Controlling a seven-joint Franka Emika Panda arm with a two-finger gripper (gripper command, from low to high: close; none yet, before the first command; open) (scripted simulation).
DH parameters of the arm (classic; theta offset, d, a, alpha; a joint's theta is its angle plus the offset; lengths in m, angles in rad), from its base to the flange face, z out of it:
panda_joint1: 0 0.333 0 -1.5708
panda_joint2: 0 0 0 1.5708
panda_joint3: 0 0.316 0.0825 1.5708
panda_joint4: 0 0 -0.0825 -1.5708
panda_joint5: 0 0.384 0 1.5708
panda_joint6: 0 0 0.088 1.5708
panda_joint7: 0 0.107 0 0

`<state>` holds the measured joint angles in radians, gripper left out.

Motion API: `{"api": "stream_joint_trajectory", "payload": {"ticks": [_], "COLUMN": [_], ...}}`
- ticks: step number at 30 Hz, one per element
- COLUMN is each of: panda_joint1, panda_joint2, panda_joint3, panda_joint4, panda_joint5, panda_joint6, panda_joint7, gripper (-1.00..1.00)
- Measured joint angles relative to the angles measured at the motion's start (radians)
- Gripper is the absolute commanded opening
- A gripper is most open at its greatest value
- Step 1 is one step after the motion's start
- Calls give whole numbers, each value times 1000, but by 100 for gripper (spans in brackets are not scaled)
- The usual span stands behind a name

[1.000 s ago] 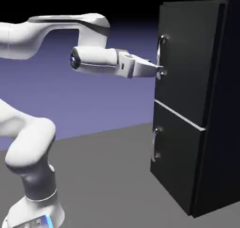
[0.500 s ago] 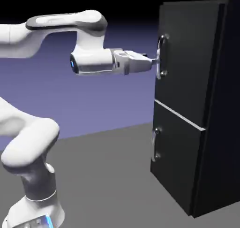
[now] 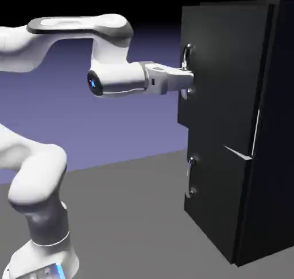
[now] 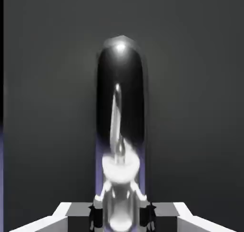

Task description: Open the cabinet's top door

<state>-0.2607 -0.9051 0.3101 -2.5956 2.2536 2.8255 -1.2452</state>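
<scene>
Fingers [image 4: 98,216] around handle [image 3: 186,59], door edge [image 3: 180,108] ajar

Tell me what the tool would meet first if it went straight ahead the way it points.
The tool already has the curved silver handle between its fingertips; straight ahead, the top door's black panel probably comes first, though the gap is unclear.

White rounded arm [image 3: 74,34]; black-ringed joint [image 3: 93,83], blue light.
</scene>
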Motion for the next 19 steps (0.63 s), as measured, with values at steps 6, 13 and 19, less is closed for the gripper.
{"api": "stream_joint_trajectory", "payload": {"ticks": [6,13,19], "panda_joint1": [204,454,672], "panda_joint2": [-22,5,47], "panda_joint3": [-174,-348,-482], "panda_joint4": [-70,-109,-124], "panda_joint5": [-259,-561,-824], "panda_joint6": [56,244,460], "panda_joint7": [152,363,555], "gripper": [-100,-100,-100]}}
